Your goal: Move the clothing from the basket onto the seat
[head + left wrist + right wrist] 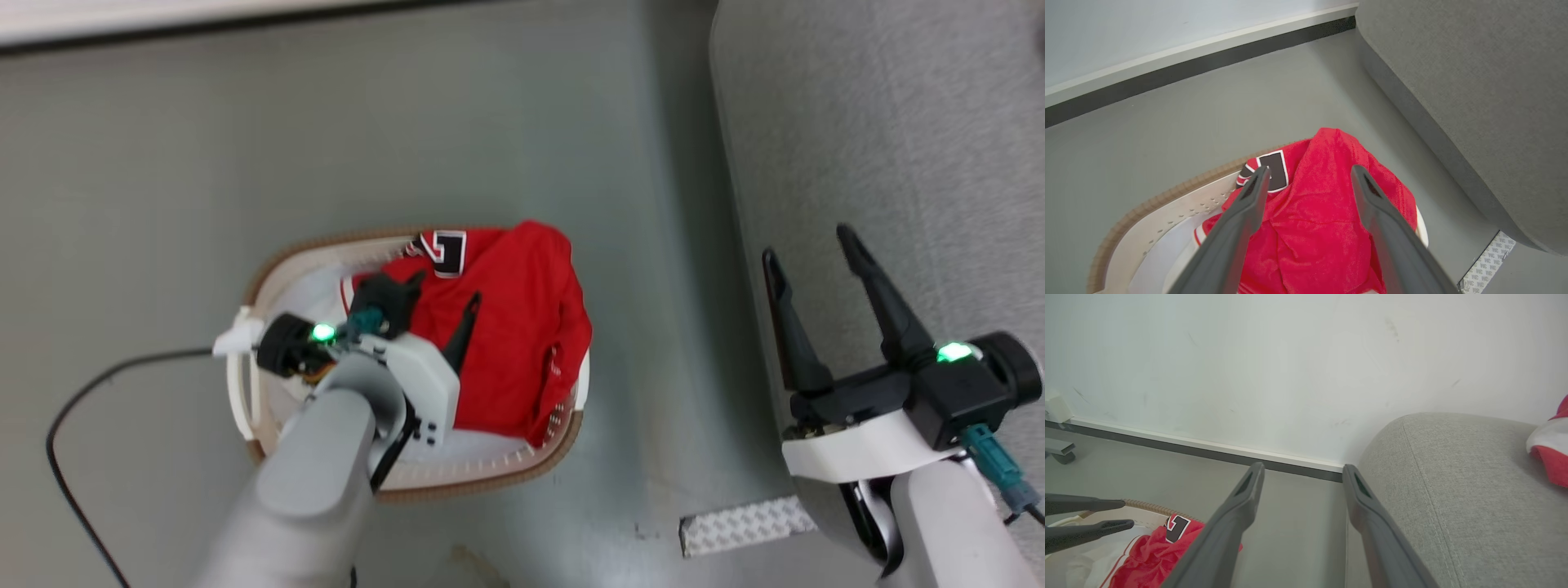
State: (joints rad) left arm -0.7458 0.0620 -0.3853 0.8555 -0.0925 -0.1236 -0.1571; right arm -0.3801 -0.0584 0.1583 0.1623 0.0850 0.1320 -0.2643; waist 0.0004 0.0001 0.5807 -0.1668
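Left claw (447,287) sits left of centre in the head view, its 2 fingers spread apart with nothing between them, hanging over the clothing (522,327). Contact with the fabric can't be judged.

Clothing is heaped in the right half of the basket (326,242). Red cloth spills over the right rim, and the number patch lies at the top edge of the heap against the rim.

Right claw (805,242) is at lower right, fingers wide apart and empty, above the left edge of the seat (898,122).

The seat's rounded edge runs down the right of the frame, with a strip of bare floor (637,245) between it and the basket rim. Open floor fills the upper left up to the skirting.

Black cable (73,408) loops at far left toward the basket's handle. Patterned white strip (739,524) lies on the floor by the seat's lower corner.

In the right wrist view, red-and-white fabric (1549,457) lies on the seat at the right edge.
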